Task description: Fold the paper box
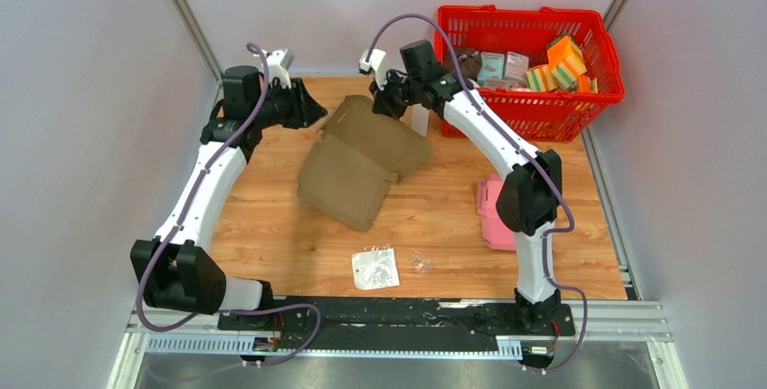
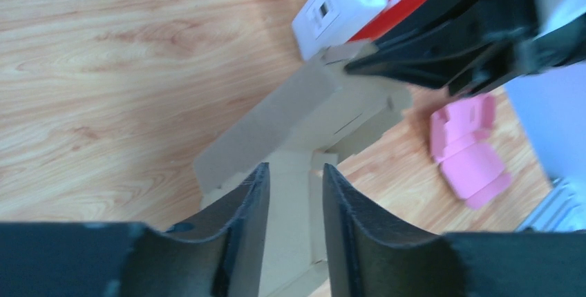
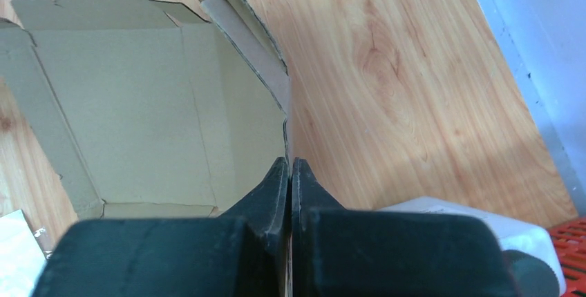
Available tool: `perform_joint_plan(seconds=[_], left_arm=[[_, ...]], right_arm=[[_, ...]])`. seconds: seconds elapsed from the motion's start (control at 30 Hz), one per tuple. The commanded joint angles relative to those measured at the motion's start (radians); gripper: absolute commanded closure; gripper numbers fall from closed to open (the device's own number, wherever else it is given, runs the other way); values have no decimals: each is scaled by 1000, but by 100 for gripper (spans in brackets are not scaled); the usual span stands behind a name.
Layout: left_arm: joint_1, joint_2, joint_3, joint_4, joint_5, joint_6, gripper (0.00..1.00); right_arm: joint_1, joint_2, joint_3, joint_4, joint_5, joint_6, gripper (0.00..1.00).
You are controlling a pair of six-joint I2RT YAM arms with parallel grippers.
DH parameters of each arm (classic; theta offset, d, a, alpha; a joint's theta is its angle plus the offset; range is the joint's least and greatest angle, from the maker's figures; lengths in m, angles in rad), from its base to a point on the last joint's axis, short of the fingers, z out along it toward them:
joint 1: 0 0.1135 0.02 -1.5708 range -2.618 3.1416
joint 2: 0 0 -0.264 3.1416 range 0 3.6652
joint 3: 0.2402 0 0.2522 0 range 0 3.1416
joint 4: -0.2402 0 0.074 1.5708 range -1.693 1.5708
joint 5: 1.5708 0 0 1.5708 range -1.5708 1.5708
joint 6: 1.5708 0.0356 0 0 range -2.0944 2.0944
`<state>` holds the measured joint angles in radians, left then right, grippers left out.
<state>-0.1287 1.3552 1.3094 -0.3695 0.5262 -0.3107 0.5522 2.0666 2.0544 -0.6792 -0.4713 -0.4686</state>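
Black right fingers (image 3: 282,181) clench a wall of the brown cardboard box (image 3: 138,103); left fingers (image 2: 259,186), partly open, straddle its flap. Red plastic basket (image 1: 543,118) and flat pink carton (image 1: 489,217) lie to its right.

light: bright, even | shadows: soft | blur: left wrist view, background

The wooden table (image 1: 434,217) is laid with a cardboard box (image 1: 357,167), a pink paper box (image 1: 489,217), a plastic bag (image 1: 374,269) and a red basket (image 1: 534,104).
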Motion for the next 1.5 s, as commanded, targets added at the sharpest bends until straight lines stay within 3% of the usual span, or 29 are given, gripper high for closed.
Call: perform_joint_plan(seconds=[0.0,0.13,0.3,0.43,1.0,1.13,1.17,1.23,1.3,1.4,1.47], left_arm=[[-81,17,128,35,-46,-108,67],[-147,136,264,26,-94,-125,78],[-167,295,441,-117,-202,-128,93],[-183,346,479,-160,-233,-125,100],[-285,317,317,-100,-282,-160,100],[-284,302,283,-28,-192,-177,100],[-284,285,278,-20,-163,-174,98],[-282,245,237,10,-176,-160,83],[-276,185,199,15,-207,-159,77],[-273,148,180,-6,-242,-162,86],[-273,134,169,1,-261,-166,86]], right_arm=[[-5,-57,9,-28,16,64,100],[-5,-68,7,-48,-18,71,100],[-5,-80,9,-31,-24,77,100],[-5,-89,-5,-19,-3,84,100],[-5,-132,-17,44,-42,235,100],[-6,-148,-40,84,-50,298,100],[-8,-149,-43,86,-53,306,100],[-17,-151,-54,87,-49,334,100],[-29,-151,-57,89,-78,361,100],[-40,-168,-82,98,-101,398,100],[-40,-178,-95,102,-104,403,100]])
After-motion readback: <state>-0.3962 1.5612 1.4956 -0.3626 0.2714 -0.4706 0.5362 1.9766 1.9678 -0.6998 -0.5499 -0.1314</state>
